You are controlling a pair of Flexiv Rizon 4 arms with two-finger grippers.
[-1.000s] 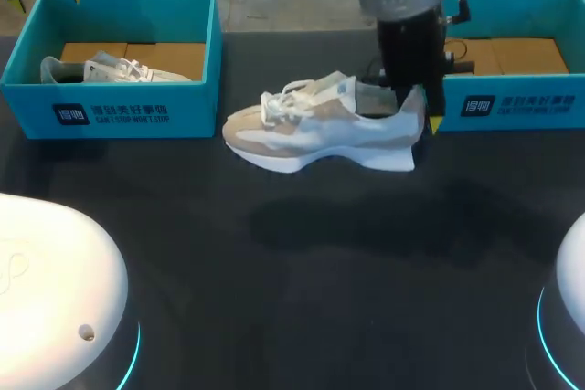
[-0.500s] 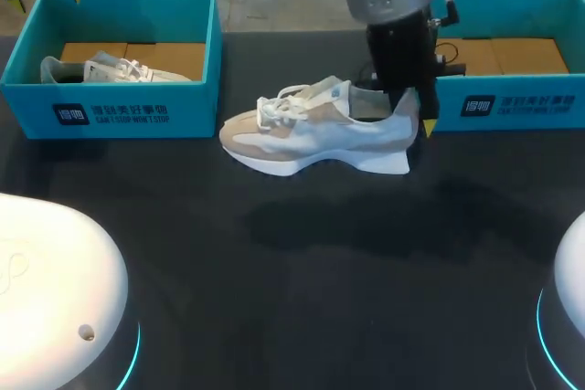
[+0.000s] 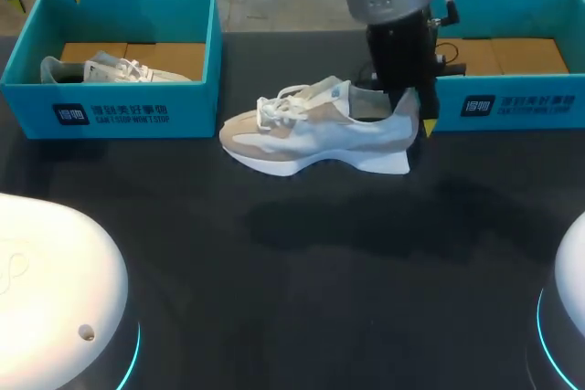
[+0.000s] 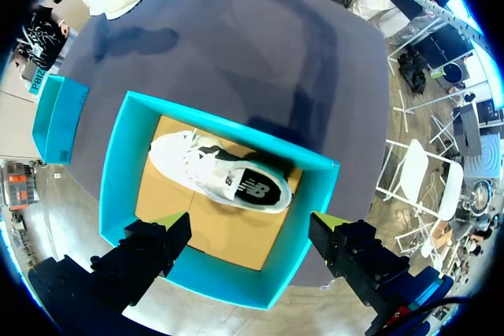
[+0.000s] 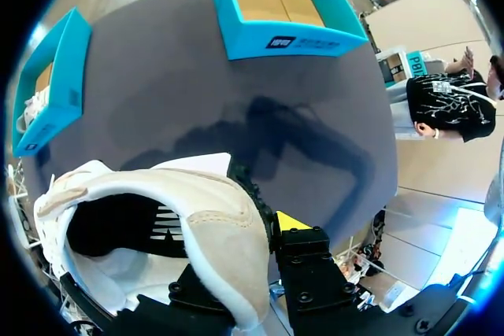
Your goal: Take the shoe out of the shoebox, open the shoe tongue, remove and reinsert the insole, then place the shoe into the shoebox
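A second blue shoebox point(image 4: 236, 282) sits directly under the left claw point(image 4: 246, 224), its open top facing the claw. On its brown cardboard floor point(image 4: 236, 234), a white sneaker point(image 4: 213, 175) lies just ahead of the claw's tips, opening upward. The dark table point(image 3: 320, 253) spreads beneath the right claw point(image 3: 413, 114), which is well apart from this box.

White-beige shoe point(image 3: 315, 130) upright, toe left, just beside open teal shoebox point(image 3: 539, 116).
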